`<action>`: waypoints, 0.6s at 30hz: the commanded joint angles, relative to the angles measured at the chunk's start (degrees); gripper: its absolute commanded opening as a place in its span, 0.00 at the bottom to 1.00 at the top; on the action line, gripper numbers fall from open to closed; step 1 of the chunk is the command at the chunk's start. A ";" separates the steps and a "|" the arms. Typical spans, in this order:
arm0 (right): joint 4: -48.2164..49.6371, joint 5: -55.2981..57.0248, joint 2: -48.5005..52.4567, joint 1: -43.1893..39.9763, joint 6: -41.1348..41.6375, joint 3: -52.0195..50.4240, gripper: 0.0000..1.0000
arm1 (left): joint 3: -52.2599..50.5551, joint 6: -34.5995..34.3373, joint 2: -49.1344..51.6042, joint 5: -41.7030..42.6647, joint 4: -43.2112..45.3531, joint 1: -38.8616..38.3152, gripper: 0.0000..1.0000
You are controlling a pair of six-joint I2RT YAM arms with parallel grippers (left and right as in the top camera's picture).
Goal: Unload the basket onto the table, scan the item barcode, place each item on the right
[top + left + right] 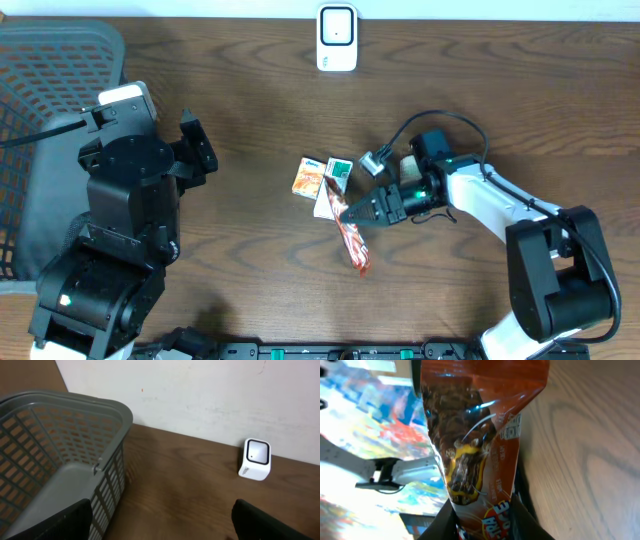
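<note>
The item, a brown and orange snack packet [354, 245], is pinched near its middle by my right gripper [345, 212], which is shut on it near the table's middle. In the right wrist view the packet [480, 435] fills the frame, rising from between the jaws of the right gripper [487, 522]; no barcode can be made out on the face that shows. The white scanner [337, 38] stands at the far edge and also shows in the left wrist view as the scanner [256, 459]. My left gripper [197, 152] is open and empty beside the basket; its black fingers [75, 520] stand wide apart.
A grey mesh basket [40, 120] stands at the left, its rim close to the left arm; the same basket [60, 455] shows in the left wrist view. An orange box [308, 178] and a green and white box [338, 174] lie just beyond the packet.
</note>
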 commanded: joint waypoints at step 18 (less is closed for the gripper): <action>97.77 -4.44 0.33 1.49 46.58 1.07 0.01 | -0.59 -0.26 -0.22 -0.72 0.02 0.13 0.89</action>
